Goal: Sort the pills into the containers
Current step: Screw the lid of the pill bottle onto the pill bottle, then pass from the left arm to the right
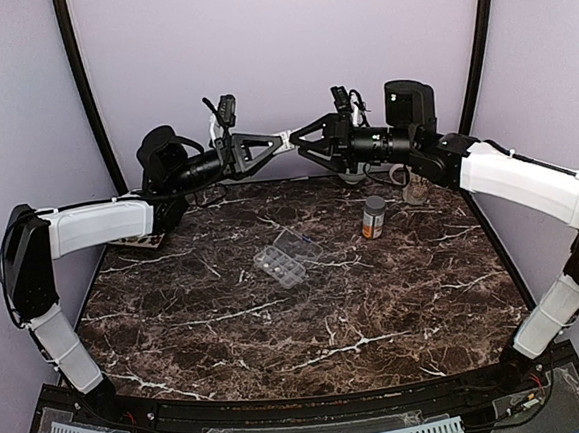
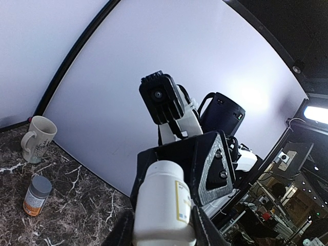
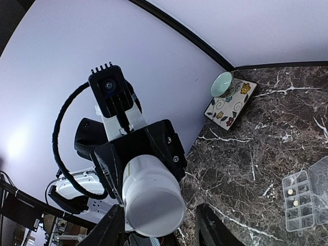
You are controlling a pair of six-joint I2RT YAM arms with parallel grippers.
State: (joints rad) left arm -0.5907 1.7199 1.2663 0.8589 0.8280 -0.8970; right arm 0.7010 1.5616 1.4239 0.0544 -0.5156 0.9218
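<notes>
White bottle (image 2: 161,205) may fall, since only the left gripper (image 2: 163,233) squeezes it and the right gripper (image 3: 160,225) sits loose.

- I can read no word, brand or number anywhere in these views.
- The white bottle (image 2: 163,205), raised at the far middle, carries a pale label (image 2: 182,201) with small dark print, too blurred for me to make out.
- The amber bottle (image 2: 36,196) at the far right has a white label (image 1: 373,222); its print is too small.
- The cream mug (image 2: 38,137) beyond it shows dark lettering I cannot read.
</notes>
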